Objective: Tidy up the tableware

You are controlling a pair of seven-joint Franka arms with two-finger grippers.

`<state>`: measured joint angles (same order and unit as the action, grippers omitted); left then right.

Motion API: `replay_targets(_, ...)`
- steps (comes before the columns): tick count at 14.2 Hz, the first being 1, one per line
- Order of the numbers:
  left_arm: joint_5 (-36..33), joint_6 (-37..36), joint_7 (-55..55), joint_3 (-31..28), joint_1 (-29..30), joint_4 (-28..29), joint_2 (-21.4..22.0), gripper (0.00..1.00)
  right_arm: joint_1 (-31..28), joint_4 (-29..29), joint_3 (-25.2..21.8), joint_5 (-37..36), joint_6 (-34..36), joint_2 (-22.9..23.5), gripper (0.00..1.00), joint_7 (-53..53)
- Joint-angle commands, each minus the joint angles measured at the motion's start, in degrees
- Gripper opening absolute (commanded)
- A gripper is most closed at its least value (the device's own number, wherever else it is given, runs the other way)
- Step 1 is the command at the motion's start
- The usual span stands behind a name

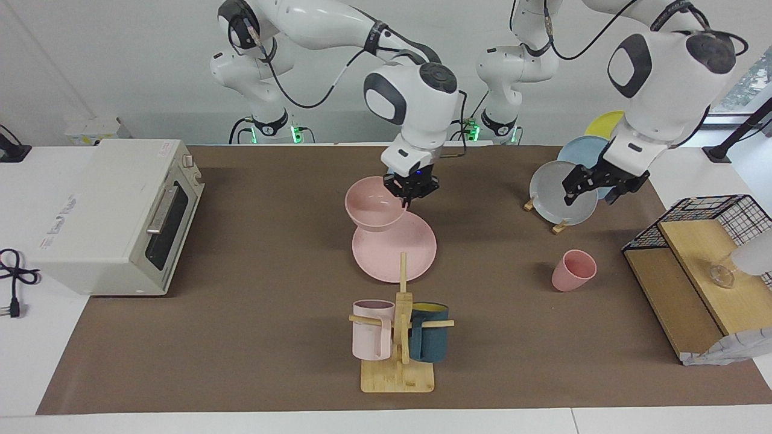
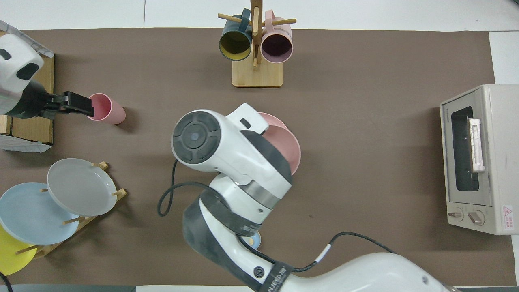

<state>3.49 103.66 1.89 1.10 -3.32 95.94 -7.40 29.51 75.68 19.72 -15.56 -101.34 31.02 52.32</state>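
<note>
My right gripper (image 1: 412,188) is shut on the rim of the pink bowl (image 1: 374,211) and holds it in the air, tilted, just above the pink plate (image 1: 398,256) in the middle of the mat. In the overhead view the right arm hides most of the plate (image 2: 273,119); part of the bowl (image 2: 291,150) shows beside the arm. The pink cup (image 1: 573,271) stands upright toward the left arm's end of the table. My left gripper (image 1: 597,185) hangs open in the air near the plate rack. From overhead, the left gripper (image 2: 83,106) lies beside the cup (image 2: 106,108), holding nothing.
A toaster oven (image 1: 114,211) stands at the right arm's end. A wooden mug rack (image 1: 398,374) with two mugs stands farther from the robots than the plate. A rack with grey, blue and yellow plates (image 1: 558,199) and a wire basket shelf (image 1: 693,265) are at the left arm's end.
</note>
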Motion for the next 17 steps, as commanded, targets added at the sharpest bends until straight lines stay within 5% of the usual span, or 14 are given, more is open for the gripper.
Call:
replay_targets(1,0.82,3.98,1.45,0.21,0.07,-3.57,-7.35,1.0,-1.29,-3.19,0.41,-1.41,-3.48,4.4,0.0,1.64)
replay_targets(17,-0.59,15.51,2.24,0.21,-0.29,-0.49,-14.48,1.0,-2.44,7.99,0.32,-2.81,-14.41,2.91,0.0,6.65)
